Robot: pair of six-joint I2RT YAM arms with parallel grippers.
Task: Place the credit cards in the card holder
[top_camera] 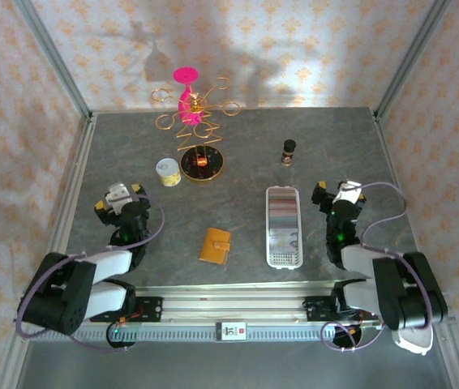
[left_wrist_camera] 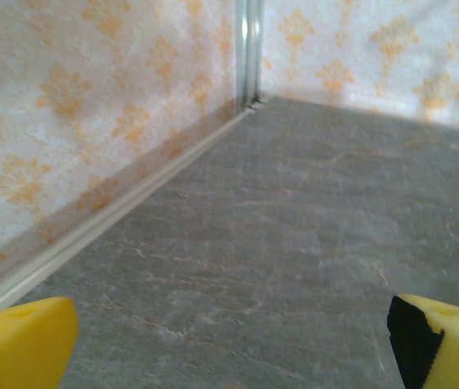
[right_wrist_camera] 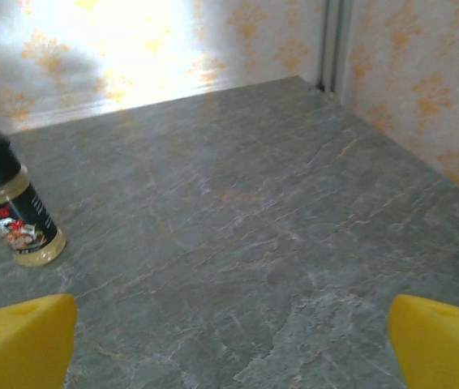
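Note:
The card holder (top_camera: 215, 245), a small orange-tan wallet, lies folded shut on the grey table, near the front and between the two arms. To its right, thin grey and pale credit cards (top_camera: 282, 212) seem to lie in a long white slotted tray (top_camera: 282, 259); they are too small to tell apart. My left gripper (top_camera: 120, 198) (left_wrist_camera: 229, 344) is open over bare table, left of the wallet. My right gripper (top_camera: 339, 194) (right_wrist_camera: 229, 340) is also open with nothing between its yellow fingers, just right of the tray.
A small spice bottle (top_camera: 289, 151) (right_wrist_camera: 15, 211) with a black cap stands behind the tray. A gold wire stand (top_camera: 197, 121) holding a pink glass (top_camera: 187, 89) and a small yellow-white tin (top_camera: 168, 172) stand at the back left. Patterned walls close the sides.

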